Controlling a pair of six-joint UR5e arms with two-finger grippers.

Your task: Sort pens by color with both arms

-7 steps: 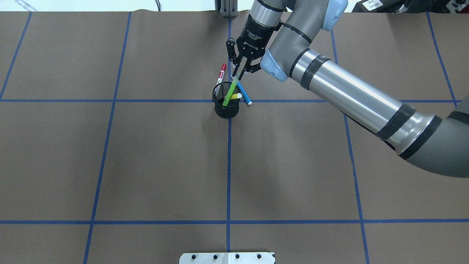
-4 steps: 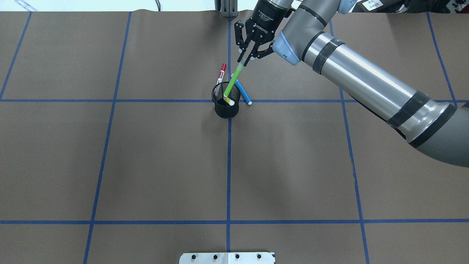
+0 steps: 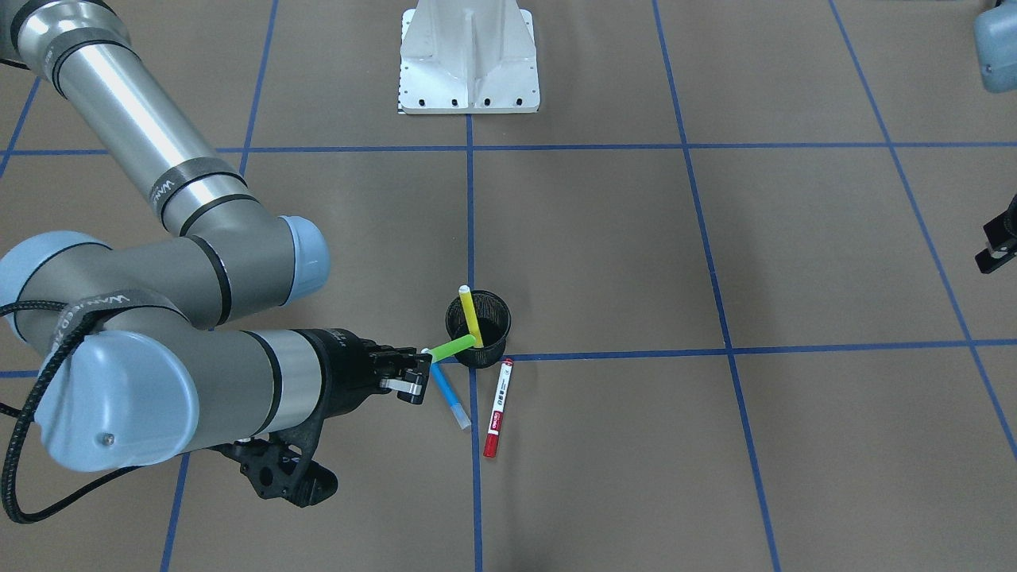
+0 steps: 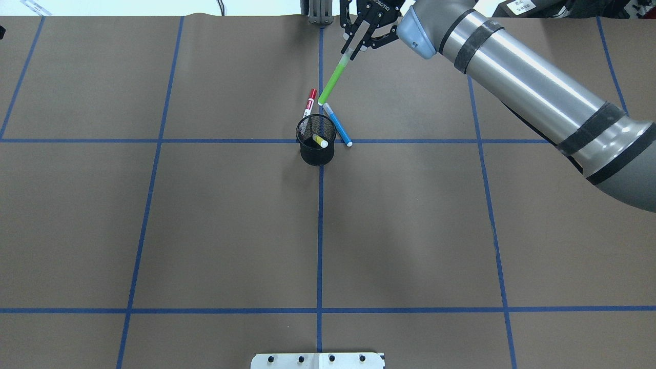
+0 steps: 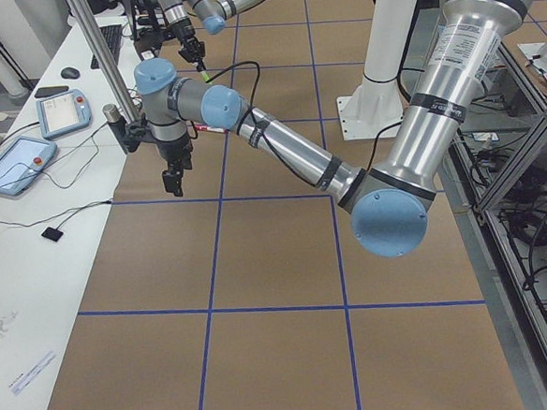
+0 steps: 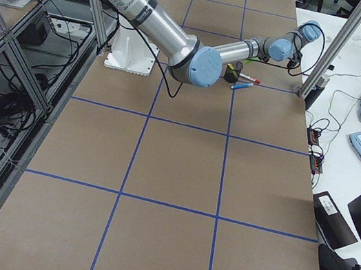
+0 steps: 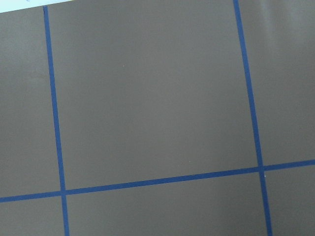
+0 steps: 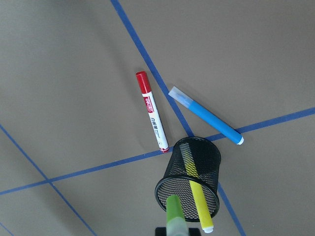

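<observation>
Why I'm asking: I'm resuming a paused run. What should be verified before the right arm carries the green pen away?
1. Right pincer shut on the green pen: ok.
2. Green pen's lower end out past the mesh cup rim: ok, judging by the overhead view.
3. Mesh cup upright with the yellow pen inside: ok.
4. Blue pen and red-capped pen lying on the table beside the cup: ok.
5. Left pincer open and ready: ok.

One pen (image 4: 320,141) in cup (image 4: 316,157), two pens (image 4: 338,126) lying just beside
</observation>
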